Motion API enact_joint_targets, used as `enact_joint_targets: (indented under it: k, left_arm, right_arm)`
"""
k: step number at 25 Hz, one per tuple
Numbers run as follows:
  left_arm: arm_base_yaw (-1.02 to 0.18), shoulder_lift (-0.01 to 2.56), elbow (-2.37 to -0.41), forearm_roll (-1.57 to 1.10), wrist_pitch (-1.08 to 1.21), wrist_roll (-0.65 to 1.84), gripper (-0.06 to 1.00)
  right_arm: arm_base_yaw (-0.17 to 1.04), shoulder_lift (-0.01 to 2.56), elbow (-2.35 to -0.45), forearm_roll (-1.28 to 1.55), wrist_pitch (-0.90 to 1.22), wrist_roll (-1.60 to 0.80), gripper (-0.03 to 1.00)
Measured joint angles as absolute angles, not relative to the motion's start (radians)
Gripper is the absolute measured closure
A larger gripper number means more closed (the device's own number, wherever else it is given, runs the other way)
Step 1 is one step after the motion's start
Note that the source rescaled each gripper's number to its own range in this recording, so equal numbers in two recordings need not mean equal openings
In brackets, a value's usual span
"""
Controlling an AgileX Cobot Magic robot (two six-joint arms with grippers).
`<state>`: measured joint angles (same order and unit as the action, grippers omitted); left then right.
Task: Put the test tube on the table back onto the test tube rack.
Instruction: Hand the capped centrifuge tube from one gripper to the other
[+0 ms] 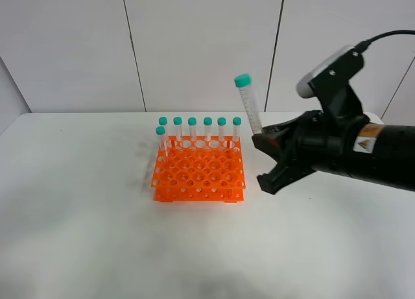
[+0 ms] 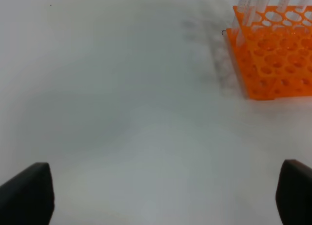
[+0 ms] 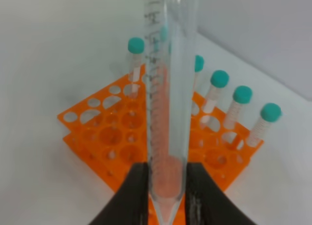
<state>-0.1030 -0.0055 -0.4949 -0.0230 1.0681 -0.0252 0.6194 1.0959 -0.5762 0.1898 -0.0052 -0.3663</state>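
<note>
The right gripper [image 3: 166, 193] is clamped on the lower end of the slim clear plastic test tube with teal-green cap [image 1: 249, 104]. The tube stands almost upright in the air, just right of the bright orange plastic test tube rack [image 1: 200, 172]. The left gripper [image 2: 165, 195], jaws wide apart, hangs over the bare white table [image 1: 78, 215], with free room around.

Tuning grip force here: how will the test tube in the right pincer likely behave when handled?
Probably stiff and light: the test tube looks like thin clear plastic and seems empty. Its smooth round wall may slip or pivot, since the right pincer grips only near the conical tip. Laid flat, it would probably roll.
</note>
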Motion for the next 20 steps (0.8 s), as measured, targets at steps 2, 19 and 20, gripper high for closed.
enact_joint_targets:
  k: [2, 19, 20]
  left_arm:
    - [-0.103, -0.005, -0.495, -0.023, 1.068, -0.025, -0.06]
    - [-0.103, -0.005, -0.495, -0.023, 1.068, -0.024, -0.06]
    - [-0.103, -0.005, -0.495, -0.023, 1.068, -0.022, -0.06]
  right_arm:
    - [0.619, 1.012, -0.519, 0.19, 0.0, -0.366, 0.95]
    - [0.619, 0.793, -0.39, 0.134, 0.093, -0.374, 0.95]
    - [0.619, 0.793, -0.39, 0.133, 0.085, -0.374, 0.95]
